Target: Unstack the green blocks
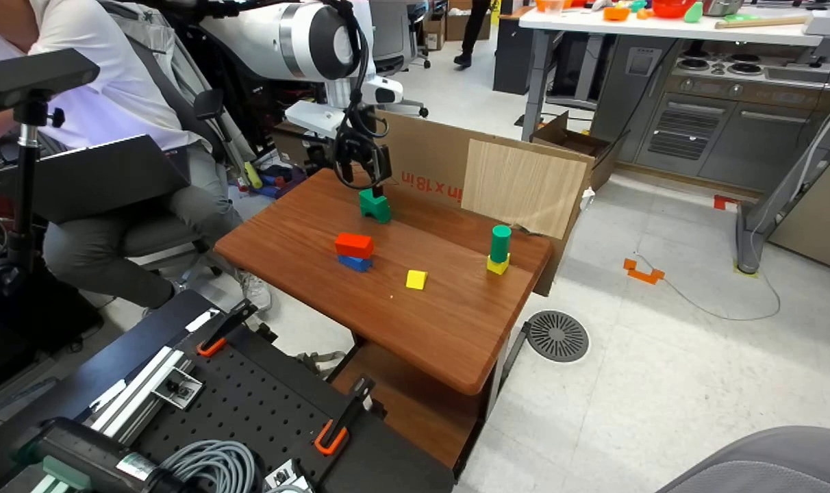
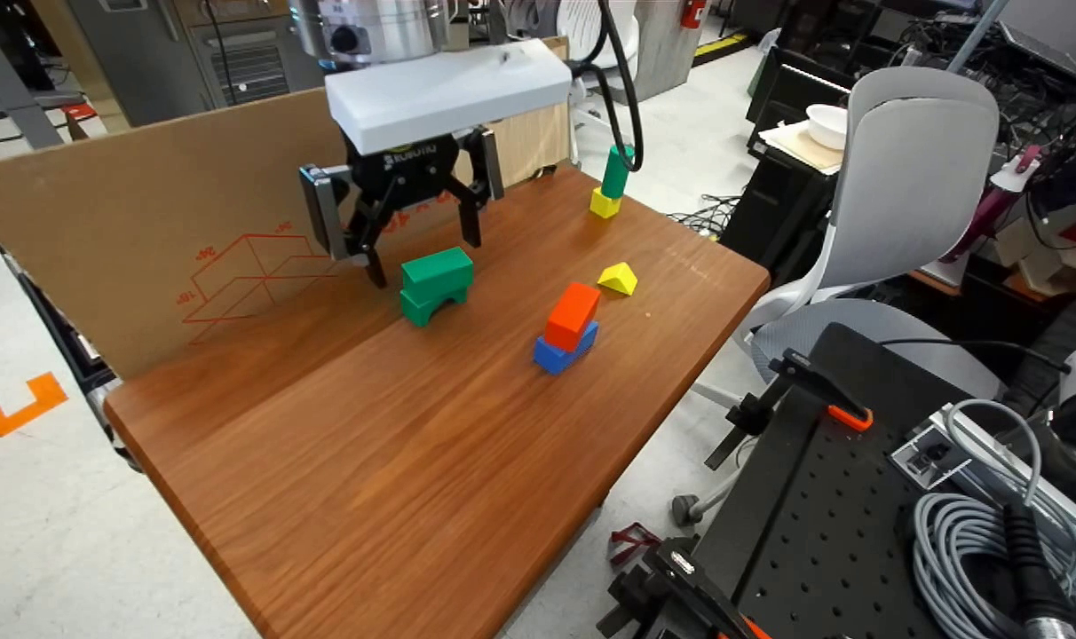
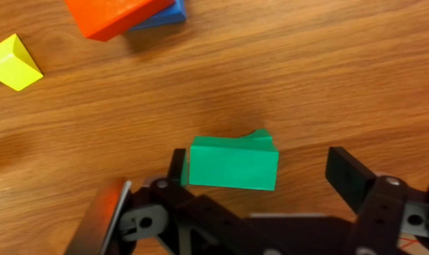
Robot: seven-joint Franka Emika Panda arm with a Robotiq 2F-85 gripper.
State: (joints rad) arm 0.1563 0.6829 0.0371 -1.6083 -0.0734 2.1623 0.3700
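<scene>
Two green blocks stand stacked on the wooden table. The upper one is a plain rectangular block (image 2: 438, 273); the lower one has an arched cut-out (image 2: 418, 310). The stack also shows in an exterior view (image 1: 374, 204). In the wrist view the upper block (image 3: 233, 168) hides most of the lower one (image 3: 261, 135). My gripper (image 2: 424, 252) is open and empty, low at the stack. In the wrist view the gripper (image 3: 258, 156) has the upper block between its fingers, close beside the left finger and with a wide gap to the right finger.
A red block (image 2: 573, 316) rests on a blue block (image 2: 556, 356). A yellow wedge (image 2: 618, 280) lies beyond them. A green cylinder (image 2: 617, 172) stands on a yellow cube (image 2: 605, 204) near the far edge. A cardboard wall (image 2: 227, 204) runs along the table behind the gripper.
</scene>
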